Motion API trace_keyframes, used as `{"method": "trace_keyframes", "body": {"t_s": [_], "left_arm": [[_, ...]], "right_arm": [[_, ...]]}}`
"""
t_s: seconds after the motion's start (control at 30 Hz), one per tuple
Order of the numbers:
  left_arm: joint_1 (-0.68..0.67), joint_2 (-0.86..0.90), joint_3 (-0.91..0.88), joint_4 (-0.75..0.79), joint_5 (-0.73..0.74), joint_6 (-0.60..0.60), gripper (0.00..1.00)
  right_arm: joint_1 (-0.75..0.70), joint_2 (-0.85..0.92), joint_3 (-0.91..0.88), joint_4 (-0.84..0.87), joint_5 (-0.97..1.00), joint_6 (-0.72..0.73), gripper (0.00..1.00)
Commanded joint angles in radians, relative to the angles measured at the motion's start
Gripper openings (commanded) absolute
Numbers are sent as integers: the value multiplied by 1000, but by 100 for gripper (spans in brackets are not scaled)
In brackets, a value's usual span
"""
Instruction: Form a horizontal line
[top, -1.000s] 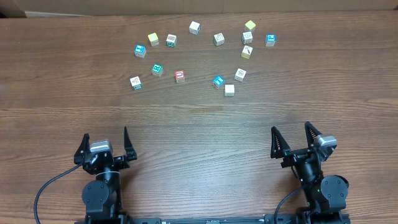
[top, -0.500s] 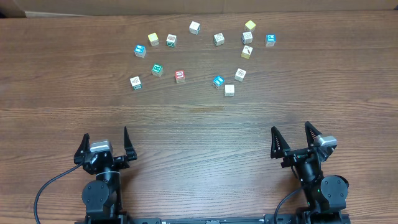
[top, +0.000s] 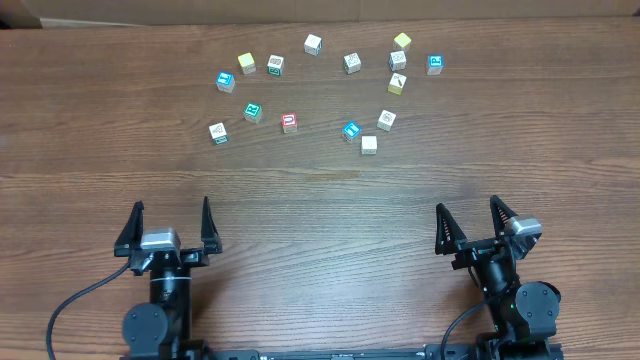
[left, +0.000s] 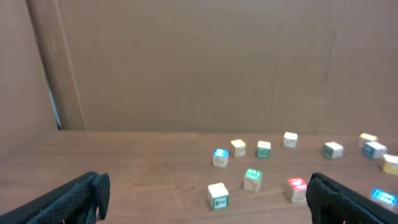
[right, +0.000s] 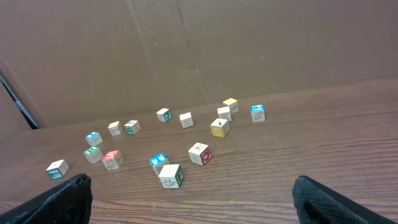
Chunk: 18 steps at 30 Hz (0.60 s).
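Several small wooden cubes lie scattered and apart across the far half of the table; a horizontal line is in view. Among them are a white-green cube (top: 218, 132) (left: 217, 195), a teal-topped cube (top: 253, 111) (left: 252, 178), a red-topped cube (top: 289, 122) (right: 112, 159) and a yellow cube (top: 397, 84) (right: 219, 127). My left gripper (top: 171, 206) (left: 206, 179) stands open near the front left, well short of the cubes. My right gripper (top: 467, 205) (right: 191, 182) is open at the front right, nothing between its fingers.
A blue-topped cube (top: 351, 130) and a plain white cube (top: 369, 144) sit closest to the right gripper's side. More cubes, such as a white one (top: 313, 44), line the far edge in front of a brown cardboard wall (left: 199, 62).
The left gripper has turned and shifted slightly, its fingers now pointing straight ahead. The right arm and the cubes have not moved.
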<state>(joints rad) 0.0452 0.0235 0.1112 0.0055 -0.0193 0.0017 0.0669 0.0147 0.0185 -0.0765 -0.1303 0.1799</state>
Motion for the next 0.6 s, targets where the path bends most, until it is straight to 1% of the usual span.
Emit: {"method": "trace_keyframes", "body": {"t_s": [0.0,0.13,0.27,0.37,0.57], "left_arm": [[-6,41,163,-41,53,-9,100],[-6,182,367,-133,111,-9,100],[-6,402,641,-299,209,-8,100],[-6,593,876,-477,272,-5,100],[-6,969,1357,-849,354,-3,100]], "right_arm": [[-2,-12,-11,3,-2,2,100],[-2,-12,-11,4,-2,2,100],[-2,-12,-11,3,-2,2,100],[-2,-12,-11,3,-2,2,100],[-2,-12,-11,4,-2,2,100]]}}
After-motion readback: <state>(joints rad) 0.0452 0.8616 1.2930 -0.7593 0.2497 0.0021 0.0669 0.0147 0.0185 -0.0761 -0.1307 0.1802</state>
